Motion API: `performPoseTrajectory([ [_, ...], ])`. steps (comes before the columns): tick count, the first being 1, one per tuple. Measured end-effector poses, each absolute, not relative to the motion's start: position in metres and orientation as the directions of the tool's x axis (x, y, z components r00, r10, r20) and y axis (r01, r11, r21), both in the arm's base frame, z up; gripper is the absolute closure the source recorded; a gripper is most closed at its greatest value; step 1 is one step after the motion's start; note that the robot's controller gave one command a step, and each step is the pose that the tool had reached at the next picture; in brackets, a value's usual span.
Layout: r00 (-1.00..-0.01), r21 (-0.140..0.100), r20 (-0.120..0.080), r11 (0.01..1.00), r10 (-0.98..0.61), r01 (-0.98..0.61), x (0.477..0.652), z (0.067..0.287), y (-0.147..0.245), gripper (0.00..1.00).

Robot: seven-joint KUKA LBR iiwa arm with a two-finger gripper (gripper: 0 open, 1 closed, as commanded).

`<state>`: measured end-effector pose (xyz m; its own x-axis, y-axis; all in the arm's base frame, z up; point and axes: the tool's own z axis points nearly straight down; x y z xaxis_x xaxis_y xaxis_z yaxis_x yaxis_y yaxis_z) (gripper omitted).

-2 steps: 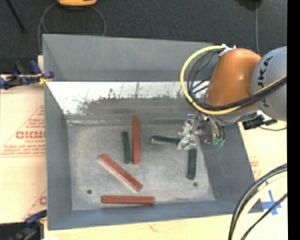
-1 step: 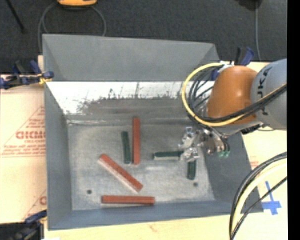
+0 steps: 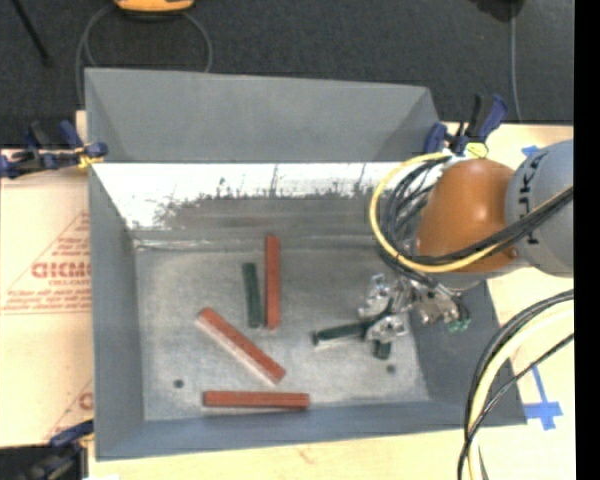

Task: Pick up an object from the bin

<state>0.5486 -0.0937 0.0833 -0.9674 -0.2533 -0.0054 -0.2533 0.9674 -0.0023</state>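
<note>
Grey sheet metal makes up the bin (image 3: 115, 298), whose floor carries a few loose sticks, well spread. Farthest left, a pale red stick (image 3: 240, 346) lies on a slant, and just below it a darker red stick (image 3: 255, 400) runs along the near wall. Further in, an upright green stick (image 3: 251, 294) and an upright red stick (image 3: 272, 280) lie side by side, touching or nearly so. To their right a short dark green stick (image 3: 338, 335) lies almost level, its right end reaching under the pincer (image 3: 385, 326), which is low over the floor beneath the arm's orange cover (image 3: 465, 218). I cannot tell whether the pincer is open or closed. This looks like the grasping step. Next, it likely needs a firm closure on that stick's end, then a straight lift.
</note>
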Motion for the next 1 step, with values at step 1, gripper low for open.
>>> performPoseTrajectory([
  [1, -0.971, -0.002, -0.006, 0.971, -0.24, -0.24, 0.5506, 0.0881, -0.0916, 0.0],
])
